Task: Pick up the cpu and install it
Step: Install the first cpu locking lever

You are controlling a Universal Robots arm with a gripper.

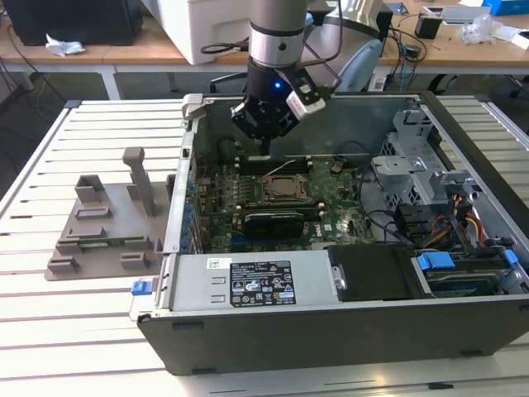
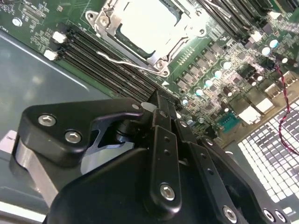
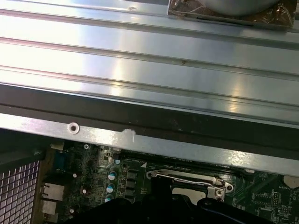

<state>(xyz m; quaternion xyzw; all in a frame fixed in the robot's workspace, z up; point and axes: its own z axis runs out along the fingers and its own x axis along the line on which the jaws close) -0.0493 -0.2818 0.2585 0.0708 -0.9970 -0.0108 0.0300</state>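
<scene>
In the second wrist view the hand (image 2: 161, 109) hangs with its fingers drawn close together, nothing visible between them, just above the memory slots (image 2: 100, 63) beside the socket. Beyond it the cpu (image 2: 147, 21) lies flat in the socket (image 2: 156, 58) of the green motherboard (image 1: 331, 219). Farther off, the grey plastic holder (image 1: 103, 227) rests on the bench (image 1: 50, 331).
</scene>
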